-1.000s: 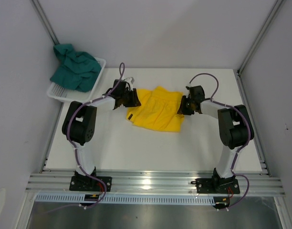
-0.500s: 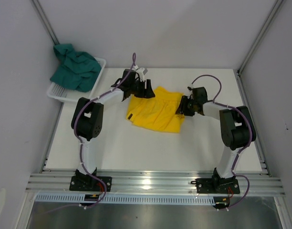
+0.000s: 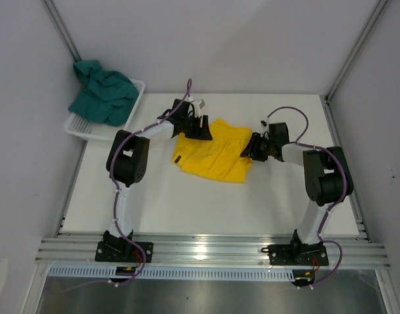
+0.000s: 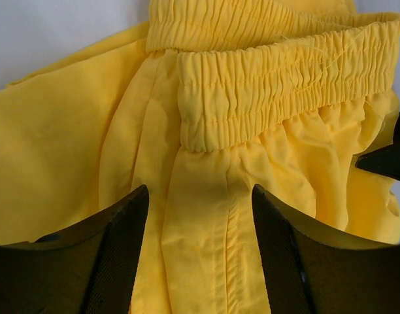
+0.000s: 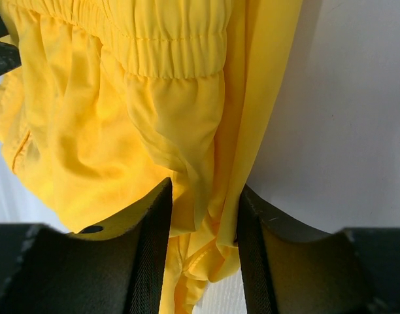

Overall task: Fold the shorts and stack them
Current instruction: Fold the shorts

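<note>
**A:** Two pairs to track. Where's each one?

**B:** The yellow shorts (image 3: 212, 156) lie spread on the desk (image 3: 187, 203), approx. mid, btwn the two arms. The teal shorts (image 3: 103, 93) sit in a heap in the white basket (image 3: 77, 128) at the far left corner. They spill over its back rim and are well apart from the yellow pair.

**A:** OK. The left hand?

**B:** The left hand (image 3: 201, 127) is at the far left corner of the yellow shorts, right by the waistband (image 4: 285, 85). In the wrist cam its fingers (image 4: 121, 252) stand wide apart. Yellow cloth lies flat in the gap and nothing is pinched. The gathered elastic runs across just ahead of the tips, w/ a second band of it behind.

**A:** And the right hand?

**B:** The right hand (image 3: 250, 149) is low at the right edge of the yellow shorts. In its wrist cam the fingers (image 5: 151, 255) are part open, w/ cloth in the gap. A bunched fold of yellow cloth lies loose btwn them and trails down past the tips. Bare white desk shows on the right of that view, and the rest is yellow fabric w/ the elastic at the top.

**A:** Any contact btwn the hands?

**B:** No. They're at opposite sides of the same pair, w/ the cloth btwn them.
</note>
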Controlling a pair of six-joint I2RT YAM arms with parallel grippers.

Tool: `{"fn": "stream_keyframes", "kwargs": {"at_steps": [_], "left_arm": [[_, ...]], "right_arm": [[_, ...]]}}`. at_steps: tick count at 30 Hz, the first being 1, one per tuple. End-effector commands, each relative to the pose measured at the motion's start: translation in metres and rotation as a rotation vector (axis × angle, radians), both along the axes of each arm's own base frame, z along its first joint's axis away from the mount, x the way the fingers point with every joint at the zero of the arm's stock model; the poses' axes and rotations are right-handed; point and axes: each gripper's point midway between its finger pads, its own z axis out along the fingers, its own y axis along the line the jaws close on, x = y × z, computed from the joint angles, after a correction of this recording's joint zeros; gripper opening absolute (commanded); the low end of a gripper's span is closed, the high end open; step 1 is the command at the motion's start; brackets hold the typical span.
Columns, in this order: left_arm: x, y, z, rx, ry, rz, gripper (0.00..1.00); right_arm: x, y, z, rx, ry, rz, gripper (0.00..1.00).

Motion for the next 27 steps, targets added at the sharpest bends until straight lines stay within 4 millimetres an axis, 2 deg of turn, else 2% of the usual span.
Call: {"fn": "stream_keyframes", "kwargs": {"at_steps": [1, 3, 7, 9, 12, 13, 15, 16, 17, 22, 27], "left_arm": [[0.005, -0.015, 0.013, -0.05, -0.032, -0.061, 0.66], [0.001, -0.019, 0.013, -0.077, -0.019, -0.08, 0.63], [-0.002, -0.028, 0.014, -0.12, -0.004, -0.102, 0.48], [-0.002, -0.031, 0.013, -0.122, -0.004, -0.107, 0.46], [-0.001, -0.032, 0.011, -0.125, -0.002, -0.105, 0.34], [-0.001, -0.032, 0.011, -0.125, 0.0, -0.104, 0.25], [0.0, -0.031, 0.009, -0.116, 0.004, -0.095, 0.15], [0.001, -0.03, 0.012, -0.112, -0.001, -0.088, 0.03], [0.004, -0.027, 0.013, -0.096, -0.012, -0.07, 0.0], [0.013, -0.012, 0.022, -0.053, -0.03, -0.013, 0.0], [0.02, 0.001, 0.034, -0.032, -0.046, 0.042, 0.0]], "right_arm": [[0.001, 0.006, 0.016, 0.102, -0.033, 0.021, 0.44], [0.0, 0.006, 0.013, 0.12, -0.021, 0.019, 0.44], [0.0, 0.008, 0.013, 0.14, -0.019, 0.024, 0.43], [-0.001, 0.008, 0.012, 0.14, -0.015, 0.023, 0.43], [0.0, 0.008, 0.012, 0.142, -0.018, 0.023, 0.42], [-0.001, 0.008, 0.011, 0.141, -0.013, 0.023, 0.42], [0.0, 0.007, 0.013, 0.146, -0.016, 0.019, 0.41], [0.0, 0.006, 0.013, 0.15, -0.018, 0.018, 0.41], [-0.001, 0.005, 0.012, 0.155, -0.014, 0.011, 0.41], [0.0, 0.0, 0.016, 0.196, -0.026, -0.012, 0.46], [-0.002, -0.006, 0.017, 0.229, -0.029, -0.036, 0.46]]}}
